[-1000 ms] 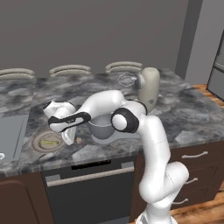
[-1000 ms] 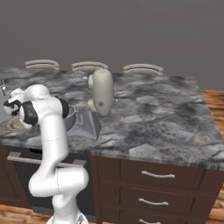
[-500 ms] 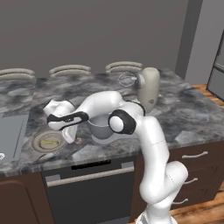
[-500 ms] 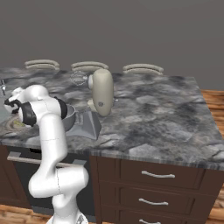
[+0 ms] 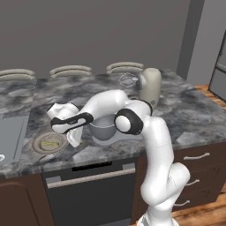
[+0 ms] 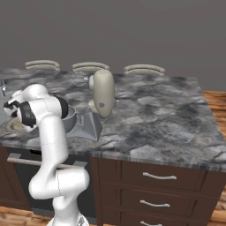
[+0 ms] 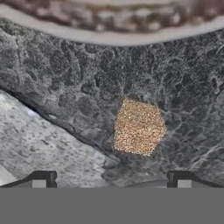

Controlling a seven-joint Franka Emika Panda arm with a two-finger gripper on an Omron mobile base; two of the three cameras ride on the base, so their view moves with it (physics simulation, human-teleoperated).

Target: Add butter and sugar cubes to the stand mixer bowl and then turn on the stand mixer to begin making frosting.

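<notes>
Grey marbled stone covers the kitchen bench (image 5: 194, 110), and on it, in the hand view, the sugar cube (image 7: 138, 127) sits alone on bare stone, near the curved rim of the tan plate (image 7: 113, 37) that crosses the top of that view. The gripper (image 7: 111, 180) hovers over it with its fingers (image 7: 40, 179) spread wide and nothing between them; the cube lies a little to the right of the midline between the tips. From the left base view the hand is low beside the plate, where the butter (image 5: 50, 143) rests, just left of the stand mixer bowl (image 5: 104, 128) under the stand mixer (image 5: 150, 86). The step in hand looks like picking up the cube. To do it well, I would shift the hand so the cube sits centred, square the fingers to two flat faces, descend straight until the tips bracket it, then close gently, since so small a lump could skid or pop out if caught on a corner.
</notes>
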